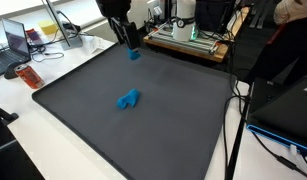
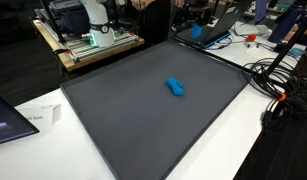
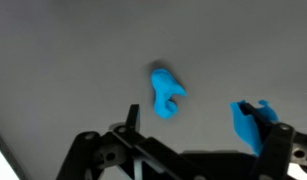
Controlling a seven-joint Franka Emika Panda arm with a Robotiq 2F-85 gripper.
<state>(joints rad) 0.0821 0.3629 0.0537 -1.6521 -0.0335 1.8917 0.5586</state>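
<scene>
We see the claw (image 1: 131,47) hanging with its jaws apart and a blue piece stuck to one of them, high above the middle part of the dark mat (image 1: 73,110) on the counter (image 1: 33,132); the blue toy (image 1: 128,99) lies near the mat's middle, well apart from the claw

I have the small piece (image 1: 127,99) lying on the mat (image 1: 183,130), near its middle and well apart from my gripper (image 1: 132,50), which hangs high over the mat's middle part. In an exterior view, a machine (image 1: 188,35) stands behind the mat, a laptop (image 1: 15,42) sits off its left side, and cables (image 1: 238,120) run along its right side.
</scene>
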